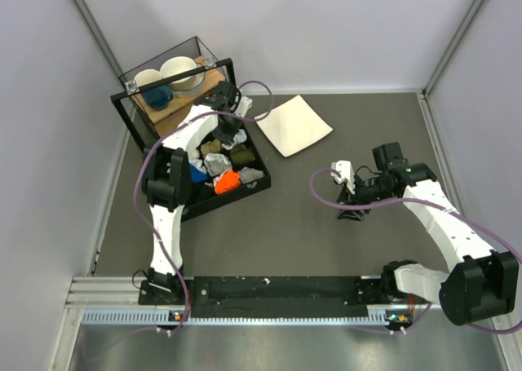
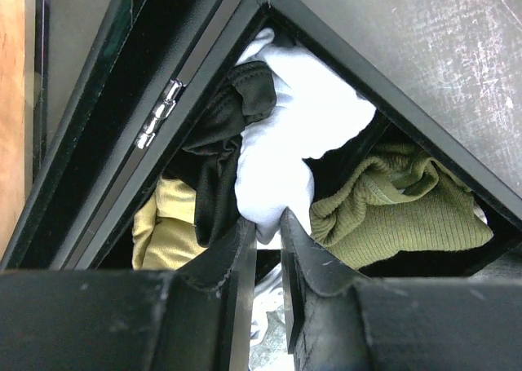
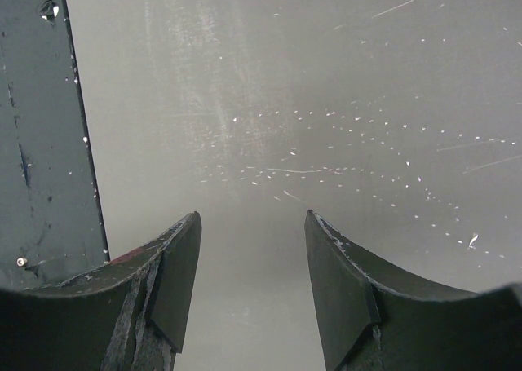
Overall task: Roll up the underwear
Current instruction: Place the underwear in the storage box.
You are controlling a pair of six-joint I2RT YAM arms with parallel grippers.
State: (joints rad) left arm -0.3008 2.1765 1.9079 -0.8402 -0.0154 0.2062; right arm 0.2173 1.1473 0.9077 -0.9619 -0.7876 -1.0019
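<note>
No part of the roll is judged done. The underwear (image 2: 294, 134) is not yet laid flat; it is seen bunched in a corner compartment of the black tray (image 2: 391, 94), which sits at approx. 10 o'clock on the table (image 1: 302, 240) in the overhead view.

Status:
- The left gripper (image 2: 265, 228) is lowered into the tray. Its jaws are nearly together, with a fold of the underwear pinched between them, so a grasp is judged made.
- The right gripper (image 3: 253, 281) is held over bare table at approx. 4 o'clock, jaws apart, nothing between them.

Steps judged left: garment to be lifted out, spread flat on open table, rolled end to end. Both arms are prob. needed.

Materials and shapes:
- Underwear: plain white, thin, soft, smooth-surfaced. It is folded into loose lobes, running from 12 o'clock to centre in the left wrist view.
- Black cloth (image 2: 220, 143): limp, slightly glossy, lying against the underwear at its 9 o'clock side. A snag on lift-out is possible.
- Olive knit bundle (image 2: 408, 216): ribbed, thick, at 4 o'clock, in the adjacent compartment.
- Yellow cloth (image 2: 163, 224): matte, at 8 o'clock.
- Tray walls: rigid, black, straight-edged.
- Plate (image 1: 298, 125): white, square, stiff, at 12 o'clock on the table. Not to be confused w/ the garment.
- Table: dark grey, matte, scuffed.
</note>
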